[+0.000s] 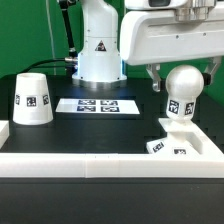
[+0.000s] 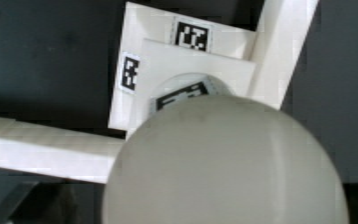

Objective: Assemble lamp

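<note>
As my open claw (image 1: 181,82) surrounds the bulb (image 1: 185,92) resting in the base (image 1: 170,147), I judge its stem (image 1: 178,109) may sit off-centre. A tilted grip would jam it or shove the base.

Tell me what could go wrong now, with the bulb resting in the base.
The bulb is round and smooth, so it might slip or tilt as the gripper closes. It blocks much of the wrist view, hiding part of the base, so its stem could sit off-centre. The base sits close to the white wall, which the gripper might bump.
</note>
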Available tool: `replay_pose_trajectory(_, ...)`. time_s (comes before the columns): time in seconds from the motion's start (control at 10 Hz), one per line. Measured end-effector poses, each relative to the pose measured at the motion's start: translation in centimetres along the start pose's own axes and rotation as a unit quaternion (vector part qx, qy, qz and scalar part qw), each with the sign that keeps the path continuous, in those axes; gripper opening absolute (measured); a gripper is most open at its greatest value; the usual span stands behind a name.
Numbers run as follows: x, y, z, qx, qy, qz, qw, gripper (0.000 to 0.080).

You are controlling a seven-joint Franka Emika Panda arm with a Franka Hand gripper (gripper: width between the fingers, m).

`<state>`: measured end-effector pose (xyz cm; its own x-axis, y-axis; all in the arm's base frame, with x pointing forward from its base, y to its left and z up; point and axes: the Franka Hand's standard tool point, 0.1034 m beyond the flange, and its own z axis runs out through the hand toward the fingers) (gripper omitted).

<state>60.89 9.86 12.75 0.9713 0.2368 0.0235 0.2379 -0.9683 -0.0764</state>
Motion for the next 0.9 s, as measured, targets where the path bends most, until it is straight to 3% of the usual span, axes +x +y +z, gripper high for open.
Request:
replay_pose_trajectory(0.2,0.06,0.10,-0.01,0.001,0.003,0.001,1.000,0.0698)
replay_pose_trajectory(0.3,-0.28,0.32,0.29,0.001,0.000,0.002,1.000,0.0572)
replay_pose_trajectory(0.7,-0.25,0.31,0.27,0.001,0.000,0.013,1.000,0.0577)
replay_pose_trajectory(0.9,-0.26,0.12,0.23,0.000,0.000,0.134,0.991,0.0577)
